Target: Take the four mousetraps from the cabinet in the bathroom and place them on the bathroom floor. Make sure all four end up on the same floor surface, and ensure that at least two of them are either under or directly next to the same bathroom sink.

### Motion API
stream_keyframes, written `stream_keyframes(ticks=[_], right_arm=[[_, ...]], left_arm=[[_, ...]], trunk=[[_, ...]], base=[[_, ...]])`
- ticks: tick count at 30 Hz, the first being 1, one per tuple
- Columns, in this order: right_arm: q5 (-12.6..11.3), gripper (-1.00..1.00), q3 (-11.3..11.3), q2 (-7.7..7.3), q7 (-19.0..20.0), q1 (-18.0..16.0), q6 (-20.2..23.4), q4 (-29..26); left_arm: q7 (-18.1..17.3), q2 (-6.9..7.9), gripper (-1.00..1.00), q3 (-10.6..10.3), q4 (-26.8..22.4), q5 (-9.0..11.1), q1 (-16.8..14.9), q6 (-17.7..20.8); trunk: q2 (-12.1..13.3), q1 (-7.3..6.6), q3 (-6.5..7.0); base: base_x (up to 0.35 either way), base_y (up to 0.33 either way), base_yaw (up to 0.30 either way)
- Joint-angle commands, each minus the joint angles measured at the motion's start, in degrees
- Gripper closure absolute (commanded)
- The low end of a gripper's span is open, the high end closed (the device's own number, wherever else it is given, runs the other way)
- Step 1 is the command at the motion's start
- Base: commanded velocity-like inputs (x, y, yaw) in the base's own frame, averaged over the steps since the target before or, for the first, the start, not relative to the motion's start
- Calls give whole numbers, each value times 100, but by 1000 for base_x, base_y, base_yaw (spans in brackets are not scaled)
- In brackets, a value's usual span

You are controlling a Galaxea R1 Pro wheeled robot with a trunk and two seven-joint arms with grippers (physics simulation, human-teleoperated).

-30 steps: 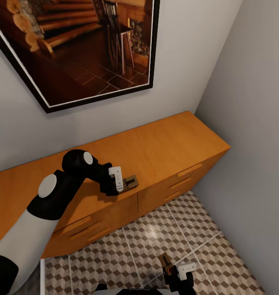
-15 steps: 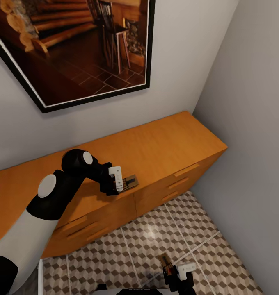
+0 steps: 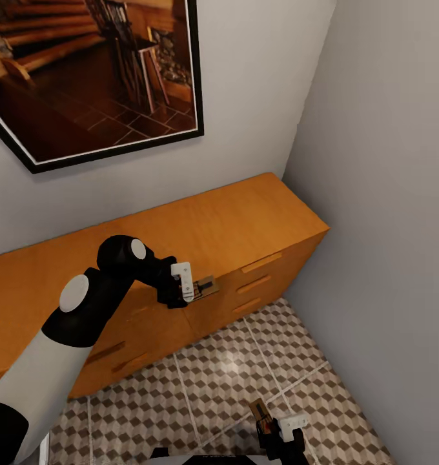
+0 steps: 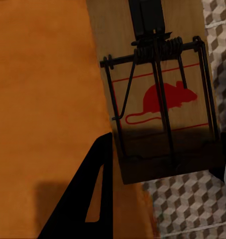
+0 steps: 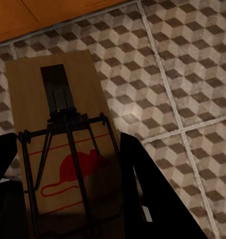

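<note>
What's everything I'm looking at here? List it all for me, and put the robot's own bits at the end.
Mousetraps: two, brown wood with dark wire and a red mouse mark; one held by the left gripper over the cabinet's front edge, one held by the right gripper above the floor.
Cabinet: one, orange-brown, against the back wall, in the corner.
Floor: brown, beige and white cube tiles.
Picture: one, black frame, on the wall above the cabinet.
Walls: pale grey.
Left arm: white and black.
Left gripper: fingers shut on a mousetrap.
Right gripper: low in the head view, shut on the other.
</note>
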Motion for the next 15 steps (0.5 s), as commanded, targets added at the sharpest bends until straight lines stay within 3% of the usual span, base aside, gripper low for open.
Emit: stream_keyframes(ticks=[1, 15], right_arm=[[20, 100, 6, 1, -15, -4, -17, 6], [20, 100, 6, 1, -18, -4, -17, 6]], left_arm=[[-46, 3, 100, -11, -6, -43, -7, 43], [-46, 10, 100, -20, -1, -44, -7, 43]], trunk=[[-11, 1, -8], [-11, 1, -8]], base=[[-220, -242, 0], [-271, -219, 0]])
